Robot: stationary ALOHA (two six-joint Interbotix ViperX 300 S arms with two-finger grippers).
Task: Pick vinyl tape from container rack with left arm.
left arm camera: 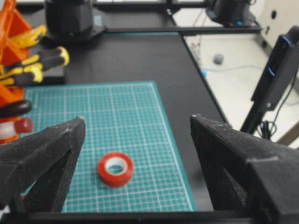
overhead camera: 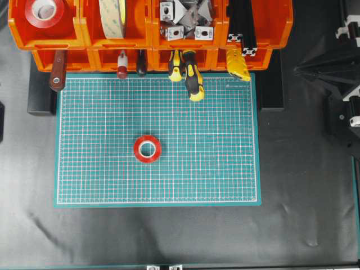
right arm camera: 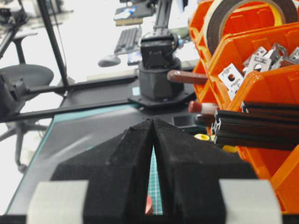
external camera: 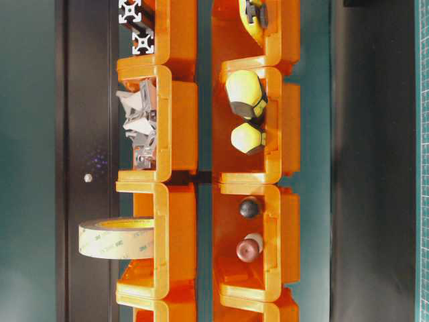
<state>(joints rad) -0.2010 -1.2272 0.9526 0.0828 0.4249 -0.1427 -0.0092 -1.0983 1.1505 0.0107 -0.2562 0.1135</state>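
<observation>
The vinyl tape (overhead camera: 136, 149), a small red ring with a white core, lies flat on the green cutting mat (overhead camera: 214, 140), well in front of the orange container rack (overhead camera: 84, 29). In the left wrist view the tape (left arm camera: 115, 180) rests on the mat below and ahead of my left gripper (left arm camera: 136, 119). That gripper is wide open with nothing between its fingers and does not touch the tape. The left arm does not show in the overhead view. My right gripper (right arm camera: 153, 120) is shut and empty, beside the rack (right arm camera: 261, 60). A red sliver of the tape (right arm camera: 148, 205) shows through its jaws.
The rack's upper bins hold another red roll (overhead camera: 46, 22), a big cream tape roll (overhead camera: 112, 19), metal brackets (overhead camera: 185, 19) and black profiles (overhead camera: 242, 22). Screwdriver handles (overhead camera: 194, 79) stick out of the lower bins over the mat's far edge. The right arm (overhead camera: 343, 73) stands at the right edge.
</observation>
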